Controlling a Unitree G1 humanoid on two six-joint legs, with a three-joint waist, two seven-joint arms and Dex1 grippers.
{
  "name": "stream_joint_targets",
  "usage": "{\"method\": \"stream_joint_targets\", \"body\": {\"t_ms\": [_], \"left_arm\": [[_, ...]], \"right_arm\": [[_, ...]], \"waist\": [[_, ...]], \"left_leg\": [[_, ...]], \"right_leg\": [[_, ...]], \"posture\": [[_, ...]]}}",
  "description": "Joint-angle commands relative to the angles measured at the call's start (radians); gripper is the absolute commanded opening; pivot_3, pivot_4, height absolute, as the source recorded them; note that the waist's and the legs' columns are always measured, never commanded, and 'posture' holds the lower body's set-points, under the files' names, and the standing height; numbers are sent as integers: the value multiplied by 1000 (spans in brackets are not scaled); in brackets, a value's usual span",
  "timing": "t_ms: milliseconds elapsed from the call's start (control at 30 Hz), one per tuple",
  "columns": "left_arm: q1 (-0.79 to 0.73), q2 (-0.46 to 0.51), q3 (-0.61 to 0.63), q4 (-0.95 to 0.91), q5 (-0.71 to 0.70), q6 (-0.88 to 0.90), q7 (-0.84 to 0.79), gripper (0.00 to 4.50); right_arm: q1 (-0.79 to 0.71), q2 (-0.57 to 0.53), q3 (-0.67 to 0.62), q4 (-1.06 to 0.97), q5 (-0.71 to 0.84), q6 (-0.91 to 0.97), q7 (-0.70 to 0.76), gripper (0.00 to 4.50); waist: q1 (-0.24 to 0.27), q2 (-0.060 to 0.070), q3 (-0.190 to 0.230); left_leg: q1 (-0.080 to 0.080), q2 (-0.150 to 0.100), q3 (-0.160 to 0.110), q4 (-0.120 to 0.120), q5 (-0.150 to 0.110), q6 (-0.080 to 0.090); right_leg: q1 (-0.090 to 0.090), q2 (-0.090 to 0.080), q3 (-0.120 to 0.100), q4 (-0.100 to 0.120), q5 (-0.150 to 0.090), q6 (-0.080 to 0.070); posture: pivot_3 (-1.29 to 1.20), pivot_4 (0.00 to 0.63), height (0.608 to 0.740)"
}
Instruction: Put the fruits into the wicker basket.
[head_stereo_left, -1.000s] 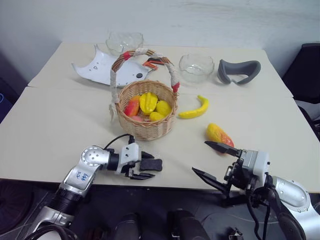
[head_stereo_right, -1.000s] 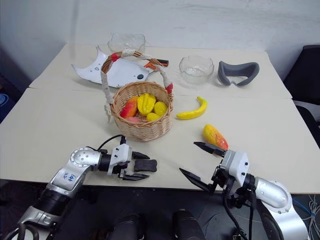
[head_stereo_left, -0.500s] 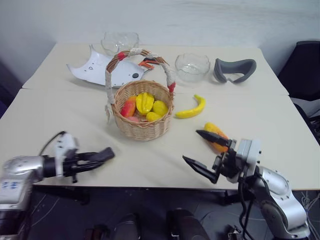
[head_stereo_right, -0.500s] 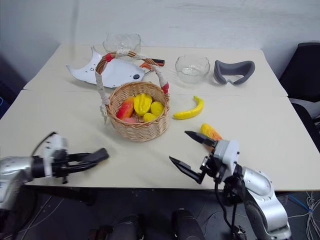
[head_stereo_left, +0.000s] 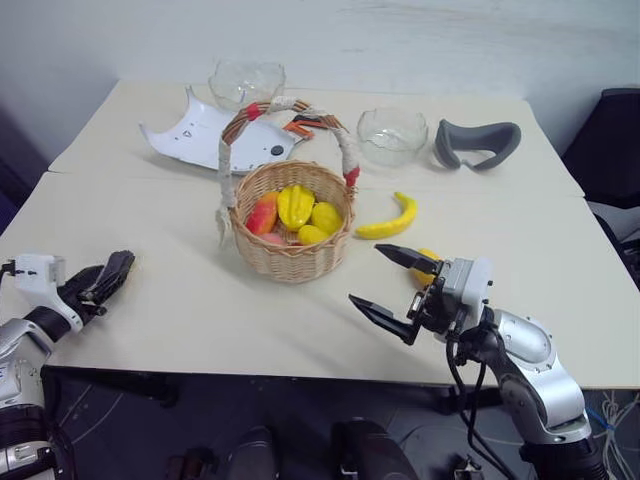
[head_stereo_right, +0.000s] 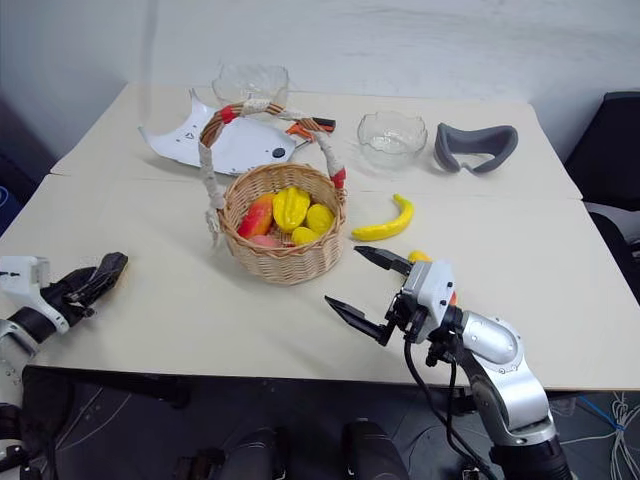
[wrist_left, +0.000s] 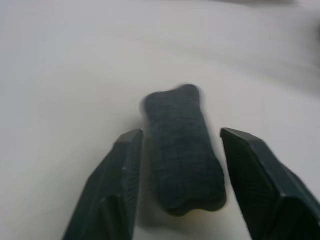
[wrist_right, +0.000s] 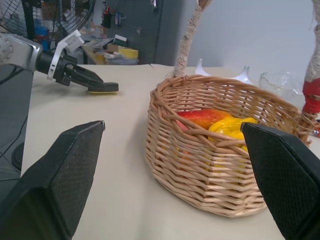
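Your right pincer (head_stereo_left: 393, 279) hangs released, jaws wide, level above the table (head_stereo_left: 180, 300) just right of the wicker basket (head_stereo_left: 293, 232), hiding most of the mango (head_stereo_left: 428, 256) behind it. Its wrist view looks into the basket at the fruits (wrist_right: 220, 122) inside. Your left pincer (head_stereo_left: 108, 277) sits at the table's left edge; the wrist view shows its fingers (wrist_left: 117, 185) parted around a black pad (wrist_left: 182, 155) without touching it. Between basket and mango lies the banana (head_stereo_left: 390, 217), with bare table around it.
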Motion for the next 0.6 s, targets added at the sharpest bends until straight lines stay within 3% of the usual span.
{"method": "stream_joint_targets", "body": {"t_ms": [33,67,333,367,433,600], "left_arm": [[5,31,54,2,-5,-39,29,3704],[-13,37,73,-5,-29,-2,43,3981],[-10,173,11,-87,-45,-69,-233,3981],[10,179,-3,-144,-71,-50,-288,3981],[95,193,-59,-304,-101,-34,-415,4484],[223,166,-92,-596,-225,60,-509,4484]], "right_arm": [[10,-16,-57,-14,17,-17,-5,4500],[35,-37,-85,-19,24,-18,5,4500],[274,-169,-390,39,56,-42,57,4500],[312,-171,-427,59,52,-57,62,4500],[382,-165,-497,106,27,-93,57,4500],[488,-135,-580,155,17,-143,36,4500]], "waist": [[0,0,0],[2,0,0],[13,-1,-1],[12,-1,-1],[10,0,-1],[-5,2,0]], "left_leg": [[1,0,0,0,0,0],[1,0,0,0,1,-1],[1,-1,0,0,-1,-5],[1,-1,0,-1,-1,-5],[2,0,1,-2,-2,-5],[3,1,3,-3,-2,-6]], "right_leg": [[0,0,0,0,0,0],[0,0,0,1,0,0],[2,-3,-3,-1,-1,-1],[2,-3,-3,-1,-1,-1],[2,-3,-3,-1,-1,-2],[2,-2,-3,-2,-2,-4]], "posture": [[0,150,740],[0,150,740],[0,150,740],[0,150,740],[0,150,740],[0,150,740]]}}
